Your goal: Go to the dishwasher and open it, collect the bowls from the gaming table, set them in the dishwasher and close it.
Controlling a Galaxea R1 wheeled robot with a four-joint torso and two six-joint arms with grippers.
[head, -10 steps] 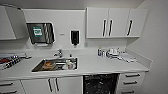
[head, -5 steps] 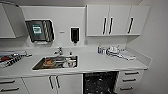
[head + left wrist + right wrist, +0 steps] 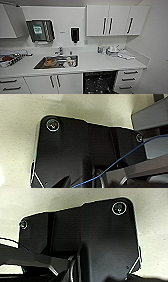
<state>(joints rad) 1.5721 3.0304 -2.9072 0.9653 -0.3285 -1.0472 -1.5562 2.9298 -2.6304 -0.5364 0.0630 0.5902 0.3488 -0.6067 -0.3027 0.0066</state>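
Whether either end effector is open or closed cannot be told. Ahead, the built-in dishwasher (image 3: 100, 82) stands open – dark interior showing – under the white worktop (image 3: 100, 62), beside the steel sink (image 3: 57, 62).

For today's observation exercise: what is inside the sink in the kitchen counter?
The sink holds something orange-brown on one side and pale, shiny items on the other, probably dishes; they cannot be told apart. Its near wall hides part of the basin.

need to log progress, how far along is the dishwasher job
Done: the dishwasher under the counter right of the sink looks open, its dark racks showing. In hand: nothing visibly; the robot just faces the kitchenette. Left: I can make out no bowls here, so collecting, loading and closing seem to remain.
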